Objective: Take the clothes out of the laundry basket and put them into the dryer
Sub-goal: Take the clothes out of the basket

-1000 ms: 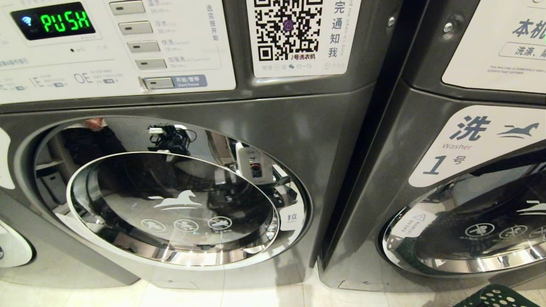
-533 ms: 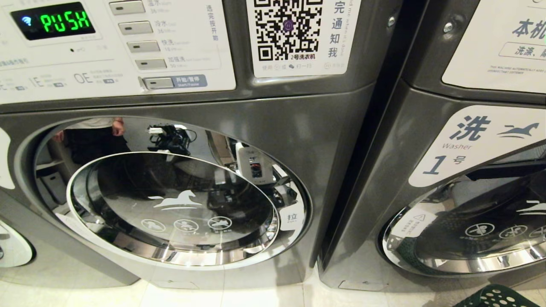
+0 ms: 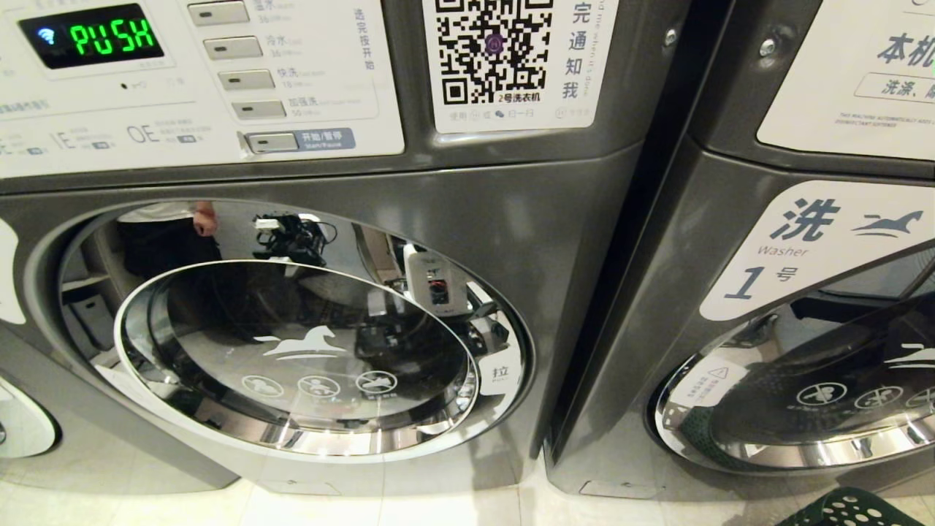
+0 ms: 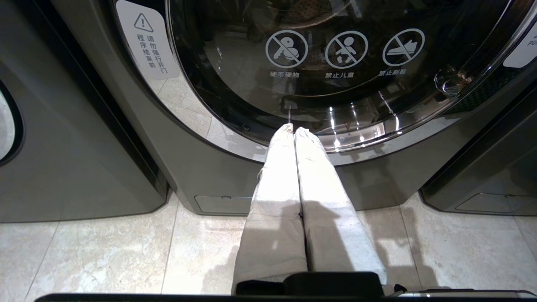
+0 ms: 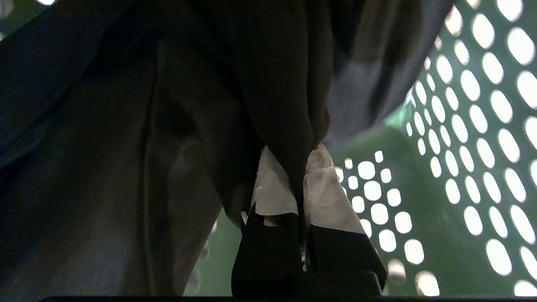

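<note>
My right gripper [image 5: 300,167] is down inside the green laundry basket [image 5: 461,167], shut on a fold of dark clothes [image 5: 272,84] that drapes over and beside its white-wrapped fingers [image 5: 325,188]. In the head view only a corner of the laundry basket [image 3: 847,508] shows, on the floor at the bottom right, and neither arm is visible. The grey dryer [image 3: 511,219] stands straight ahead with its round glass door [image 3: 292,351] closed. My left gripper [image 4: 293,130] hangs low in front of that door [image 4: 335,84], shut and empty.
A second grey machine [image 3: 730,219] marked Washer 1 stands close on the right, its door [image 3: 803,394] also closed. The control panel [image 3: 197,80] reads PUSH. Pale floor tiles [image 4: 105,251] run before the machines. A person is reflected in the door glass [image 3: 168,234].
In the right machine's door glass a dark reflected shape has sunk lower. The person's reflection in the left door has shifted. The machines and the basket corner have not moved.
</note>
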You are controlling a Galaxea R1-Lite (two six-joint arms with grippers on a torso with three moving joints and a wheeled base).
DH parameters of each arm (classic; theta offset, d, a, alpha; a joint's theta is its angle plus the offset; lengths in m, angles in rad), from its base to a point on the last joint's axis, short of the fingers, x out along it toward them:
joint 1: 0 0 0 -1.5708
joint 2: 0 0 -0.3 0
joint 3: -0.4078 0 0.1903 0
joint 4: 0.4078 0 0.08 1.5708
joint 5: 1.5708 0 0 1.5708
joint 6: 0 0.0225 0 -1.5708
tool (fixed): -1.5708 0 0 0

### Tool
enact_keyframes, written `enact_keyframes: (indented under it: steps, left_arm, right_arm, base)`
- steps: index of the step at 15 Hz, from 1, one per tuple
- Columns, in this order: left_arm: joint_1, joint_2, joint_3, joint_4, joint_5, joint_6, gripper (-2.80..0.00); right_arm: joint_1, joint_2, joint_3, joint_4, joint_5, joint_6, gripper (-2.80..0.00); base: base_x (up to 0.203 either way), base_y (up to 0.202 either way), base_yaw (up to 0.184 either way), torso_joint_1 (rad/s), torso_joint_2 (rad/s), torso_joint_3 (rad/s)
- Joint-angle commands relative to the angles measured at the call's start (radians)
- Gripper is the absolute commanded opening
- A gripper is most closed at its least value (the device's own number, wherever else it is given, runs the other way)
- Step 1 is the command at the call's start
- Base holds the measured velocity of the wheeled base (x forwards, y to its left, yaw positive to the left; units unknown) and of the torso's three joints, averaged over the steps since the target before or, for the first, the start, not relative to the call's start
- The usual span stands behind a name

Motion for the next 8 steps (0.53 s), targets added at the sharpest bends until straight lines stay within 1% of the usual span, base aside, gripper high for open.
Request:
enact_keyframes:
  steps: [1,2,3,4,7,8]
  left_arm:
    - [0.000,0.000,0.000,0.000,0.000,0.000,-2.80]
    - [0.001,0.000,0.000,0.000,0.000,0.000,-2.80]
    - [-0.001,0.000,0.000,0.000,0.000,0.000,-2.80]
    - [-0.001,0.000,0.000,0.000,0.000,0.000,-2.80]
    - [0.000,0.000,-0.001,0.000,0.000,0.000,-2.80]
    - [0.001,0.000,0.000,0.000,0.000,0.000,-2.80]
  right_arm:
    - [0.014,0.067,-0.066,-0.002,0.002,0.004,-2.80]
    - [0.015,0.074,-0.097,0.003,0.001,0.016,-0.39]
    - [0.015,0.076,-0.127,0.012,0.002,0.048,0.00]
    - [0.016,0.076,-0.160,0.031,0.003,0.096,0.00]
    - [0.017,0.075,-0.223,0.119,0.007,0.285,0.00]
    - [0.018,0.073,-0.223,0.144,0.026,0.319,0.00]
  base:
    - [0.000,0.000,0.000,0.000,0.00,0.000]
    - [0.000,0.000,0.000,0.000,0.00,0.000]
    - [0.000,0.000,0.000,0.000,0.00,0.000]
    - [0.000,0.000,0.000,0.000,0.00,0.000]
    - [0.000,0.000,0.000,0.000,0.00,0.000]
    - [0.000,0.000,0.000,0.000,0.00,0.000]
